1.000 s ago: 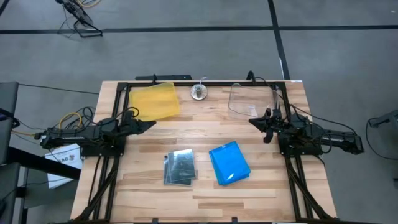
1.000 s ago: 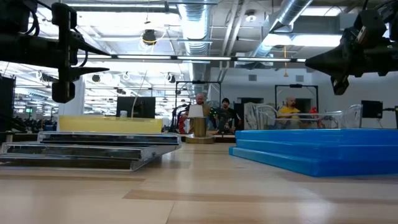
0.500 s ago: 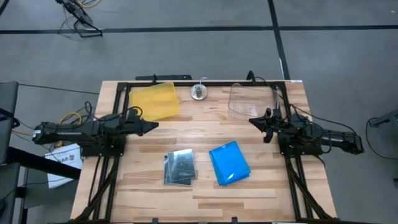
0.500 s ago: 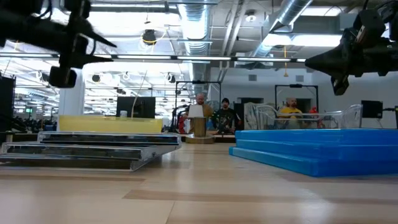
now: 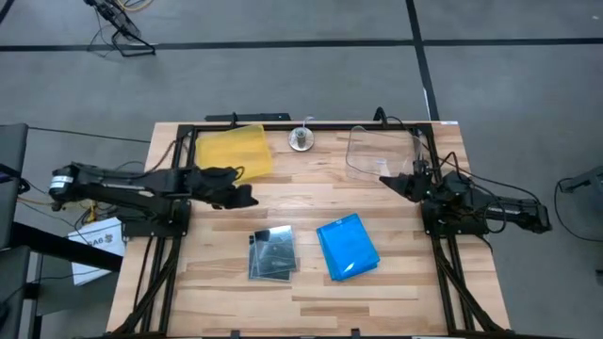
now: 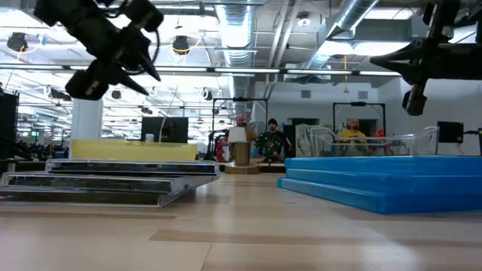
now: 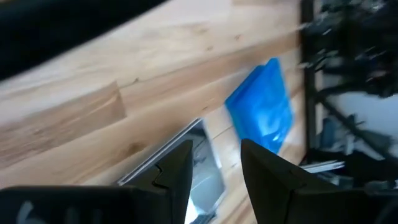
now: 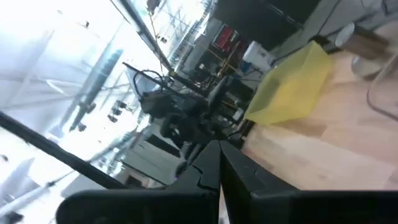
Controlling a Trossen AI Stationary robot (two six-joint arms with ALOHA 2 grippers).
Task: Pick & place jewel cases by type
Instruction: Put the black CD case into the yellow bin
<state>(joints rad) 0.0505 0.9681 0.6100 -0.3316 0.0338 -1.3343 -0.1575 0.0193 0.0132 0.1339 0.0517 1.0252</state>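
Observation:
A stack of smoky grey-clear jewel cases lies flat on the wooden table, near the front and left of centre. A stack of bright blue jewel cases lies flat just to its right. My left gripper hangs open above the table, slanting down, between the yellow tray and the grey stack; its wrist view shows the grey cases and blue cases beyond its fingers. My right gripper is shut, held level above the table's right side.
A yellow translucent tray stands at the far left. A clear plastic bin stands at the far right. A small round metal thing sits between them at the far edge. People show in the room beyond the table.
My left gripper has reached out from the table's left edge toward its middle, sunk a little, and tipped from level to slanting down. My right gripper has stayed in place and rolled about its own axis. The jewel cases have not moved.

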